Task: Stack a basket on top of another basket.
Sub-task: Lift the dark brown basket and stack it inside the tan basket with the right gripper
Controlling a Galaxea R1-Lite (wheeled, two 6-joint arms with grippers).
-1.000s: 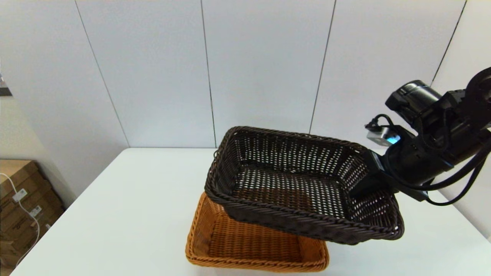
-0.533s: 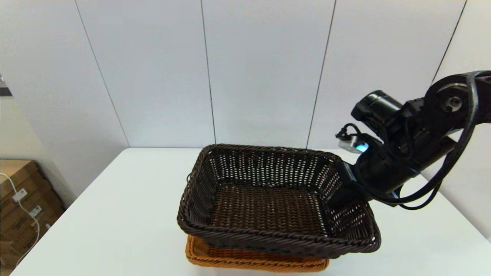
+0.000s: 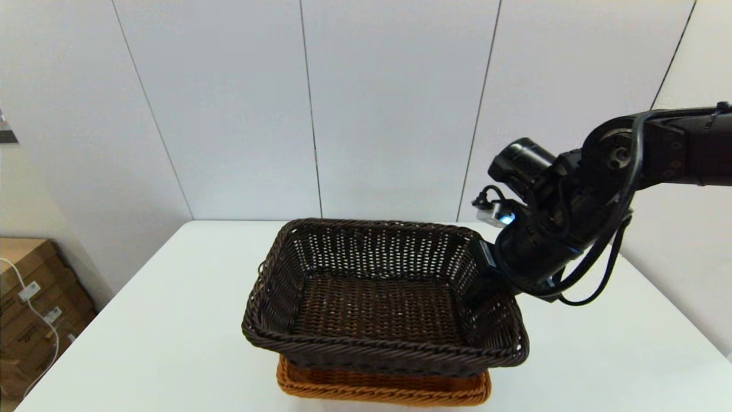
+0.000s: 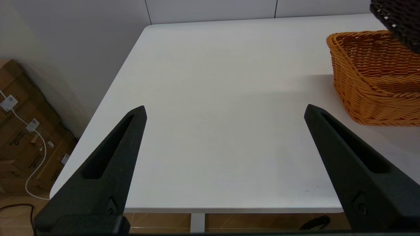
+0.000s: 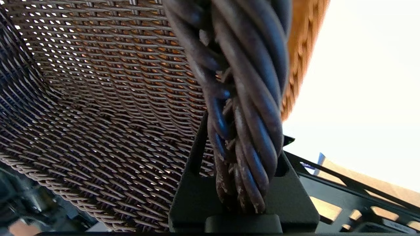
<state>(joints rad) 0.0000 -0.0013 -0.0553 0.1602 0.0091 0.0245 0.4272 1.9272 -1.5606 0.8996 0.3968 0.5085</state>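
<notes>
Right end effector [image 3: 486,280] is clamped on the braided right rim of the dark basket [image 3: 377,297], a rectangular open-weave wicker piece. It sits over the orange basket [image 3: 383,386], tight-woven wicker, near table [image 3: 171,320] edge; only the orange near rim shows. Left end effector [image 4: 224,111] hangs wide apart, empty, over the table's left side.

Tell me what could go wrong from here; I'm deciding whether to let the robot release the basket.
The dark brown rectangular woven wicker basket overhangs the orange-tan rectangular woven wicker basket on both sides, so it may seat crooked or catch on a rim. The right gripper clamps only one braided rim, so the basket could tilt or swing on release. The left gripper sits open over the white table, not helping.
</notes>
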